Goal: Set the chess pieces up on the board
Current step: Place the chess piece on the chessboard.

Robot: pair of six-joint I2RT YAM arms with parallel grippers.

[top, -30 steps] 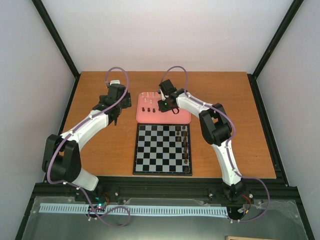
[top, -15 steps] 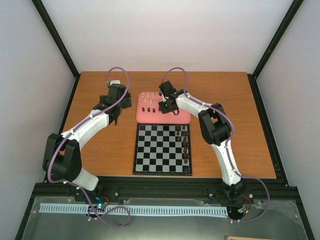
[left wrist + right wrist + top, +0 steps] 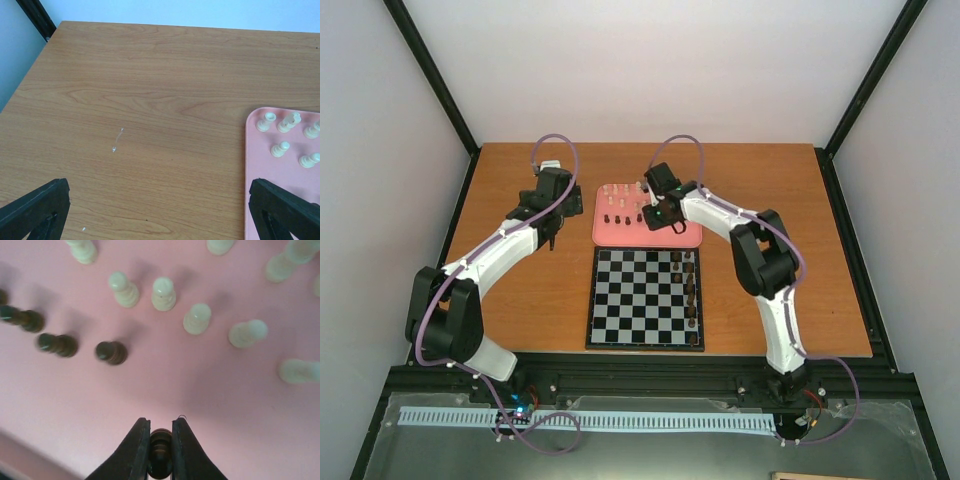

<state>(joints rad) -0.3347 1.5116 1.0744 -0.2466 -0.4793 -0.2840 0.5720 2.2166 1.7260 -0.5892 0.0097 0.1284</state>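
checkered board (image 3: 630,300) flat; dark pieces (image 3: 692,295) along right edge; cream pieces (image 3: 163,293) on pink tray (image 3: 150,385)

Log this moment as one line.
right gripper: shut on dark piece, over pink tray | left gripper: open, beside tray | board: part-filled

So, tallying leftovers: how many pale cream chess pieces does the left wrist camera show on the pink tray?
5 pale cream chess pieces on the pink tray: three by its far edge, two nearer. Others may be off-frame.

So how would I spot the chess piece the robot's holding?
Find the pink tray beyond the chessboard. The right arm's tool hangs over it, shut on one dark piece. Only that piece sits between black fingers; its dark neighbours stand free.
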